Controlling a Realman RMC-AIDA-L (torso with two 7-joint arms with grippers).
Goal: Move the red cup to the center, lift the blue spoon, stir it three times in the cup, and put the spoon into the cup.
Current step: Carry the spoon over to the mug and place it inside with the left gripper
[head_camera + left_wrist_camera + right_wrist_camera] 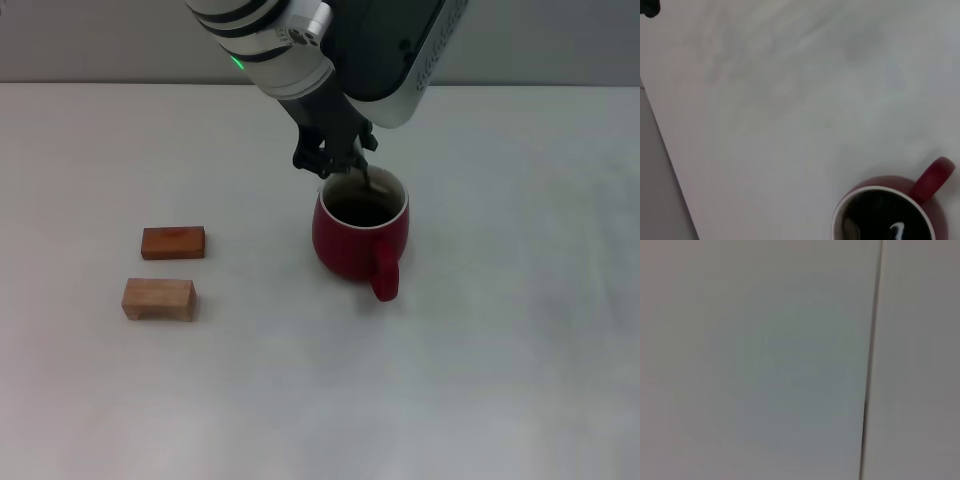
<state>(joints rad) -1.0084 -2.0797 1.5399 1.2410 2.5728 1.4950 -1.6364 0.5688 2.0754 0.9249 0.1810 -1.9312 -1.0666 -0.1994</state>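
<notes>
Stirring looks underway: the left claw (338,160), pinching the blue spoon (372,181), dips it into the red cup (360,238) mid-worktop; next, release inside.

Open table (480,380) all round the red cup (350,245) except behind, blocked by the left gripper (335,160); two wooden blocks (172,243) well apart leftward.

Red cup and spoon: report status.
Left tool shut on blue spoon, its tip inside red cup. Right tool out of sight. Wooden blocks well clear.
</notes>
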